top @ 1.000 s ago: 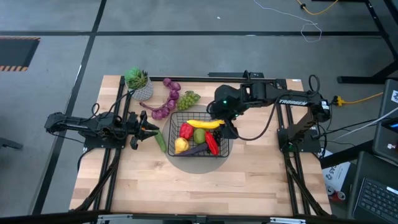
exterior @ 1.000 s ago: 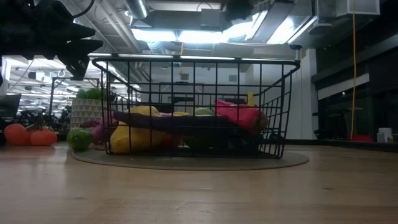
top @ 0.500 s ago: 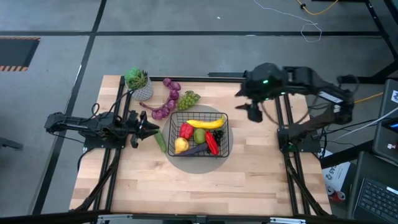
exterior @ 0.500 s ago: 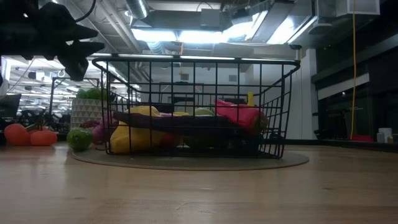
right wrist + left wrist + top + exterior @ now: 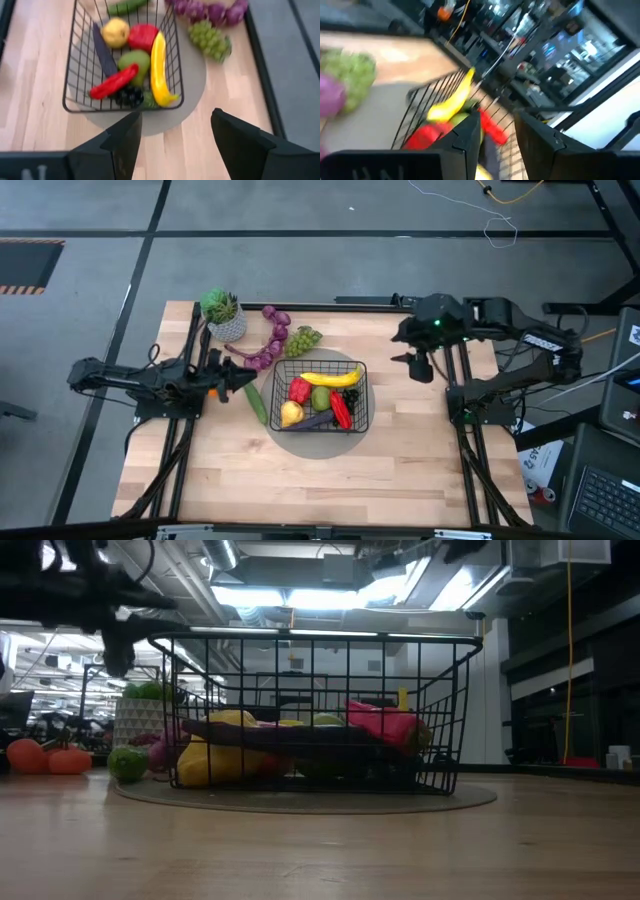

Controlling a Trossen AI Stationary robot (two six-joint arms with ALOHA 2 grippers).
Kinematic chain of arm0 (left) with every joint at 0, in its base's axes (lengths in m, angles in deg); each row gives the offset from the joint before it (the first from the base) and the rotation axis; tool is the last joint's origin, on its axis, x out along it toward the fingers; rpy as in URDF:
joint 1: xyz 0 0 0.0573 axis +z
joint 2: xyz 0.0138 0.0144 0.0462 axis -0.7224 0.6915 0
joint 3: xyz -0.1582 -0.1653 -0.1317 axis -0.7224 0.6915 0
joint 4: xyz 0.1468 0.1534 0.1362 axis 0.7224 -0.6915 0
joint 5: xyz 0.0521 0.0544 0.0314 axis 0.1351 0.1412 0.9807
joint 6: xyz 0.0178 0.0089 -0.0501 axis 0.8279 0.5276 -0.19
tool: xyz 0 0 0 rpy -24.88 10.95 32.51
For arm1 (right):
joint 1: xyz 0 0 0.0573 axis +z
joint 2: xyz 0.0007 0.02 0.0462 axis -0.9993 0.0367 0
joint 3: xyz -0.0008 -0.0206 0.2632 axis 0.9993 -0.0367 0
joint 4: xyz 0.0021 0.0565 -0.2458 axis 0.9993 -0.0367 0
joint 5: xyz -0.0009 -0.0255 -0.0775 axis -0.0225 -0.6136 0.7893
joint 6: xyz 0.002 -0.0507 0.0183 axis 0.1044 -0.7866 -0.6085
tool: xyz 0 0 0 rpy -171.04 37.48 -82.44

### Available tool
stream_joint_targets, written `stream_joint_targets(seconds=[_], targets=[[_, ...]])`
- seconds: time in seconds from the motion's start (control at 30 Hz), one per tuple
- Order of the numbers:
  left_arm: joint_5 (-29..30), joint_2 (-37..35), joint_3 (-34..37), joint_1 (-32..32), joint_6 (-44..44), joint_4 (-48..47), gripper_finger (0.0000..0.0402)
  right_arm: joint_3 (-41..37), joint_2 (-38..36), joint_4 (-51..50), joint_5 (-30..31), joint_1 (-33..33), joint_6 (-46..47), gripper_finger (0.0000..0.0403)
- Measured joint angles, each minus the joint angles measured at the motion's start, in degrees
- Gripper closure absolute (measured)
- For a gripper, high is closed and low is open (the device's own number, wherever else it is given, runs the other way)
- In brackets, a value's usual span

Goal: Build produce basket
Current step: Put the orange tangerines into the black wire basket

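1. The basket (image 5: pixel 321 394) stands on a round grey mat (image 5: pixel 350 442) near the table's (image 5: pixel 300 480) middle; the low view shows its wire wall (image 5: pixel 315 710) closest to the lens, with produce heaped behind the grid.
2. From above, the basket holds a banana (image 5: pixel 331 379) along its far side, a red pepper (image 5: pixel 299 390), a green pear (image 5: pixel 320 398), a second, longer red pepper (image 5: pixel 341 411), a yellow fruit (image 5: pixel 290 413) and a dark aubergine (image 5: pixel 312 421).
3. The right wrist view shows black grapes (image 5: pixel 129 95) tucked by the banana's end.
4. A cucumber (image 5: pixel 257 403) lies on the table just left of the basket, outside it.
5. The left gripper (image 5: pixel 240 379) hangs left of the basket, above the cucumber's far end, pointing right; its wrist view shows 2 fingers slightly apart with nothing between them.
6. The right gripper (image 5: pixel 421 367) hovers well right of the basket; its wrist view shows the fingers wide apart and empty, looking down on the basket.
7. Farther back, green grapes (image 5: pixel 304 338) and a string of purple onions (image 5: pixel 268 347) lie on the table beyond the basket.
8. A potted plant (image 5: pixel 223 313) stands at the far left; the low view shows its white pot (image 5: pixel 133 720) behind the green grapes.
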Motion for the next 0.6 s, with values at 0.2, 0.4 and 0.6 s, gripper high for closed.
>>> stream_joint_targets(seconds=[0.2,0.4,0.6], targets=[[-1.6,3.3,-6.7,0.0,1.5,-4.0,0.0286,-6.1,-0.2,1.3,1.3,0.0,0.0,0.0166],[-3.3,8.9,-19.6,0.0,0.1,-24.3,0.0286,-7.4,-0.2,2.5,2.4,0.0,0.0,0.0166],[-0.9,17.8,-30.7,0.0,-11.0,-53.7,0.0286,-7.4,-0.2,3.4,3.0,0.0,-0.2,0.0166]])
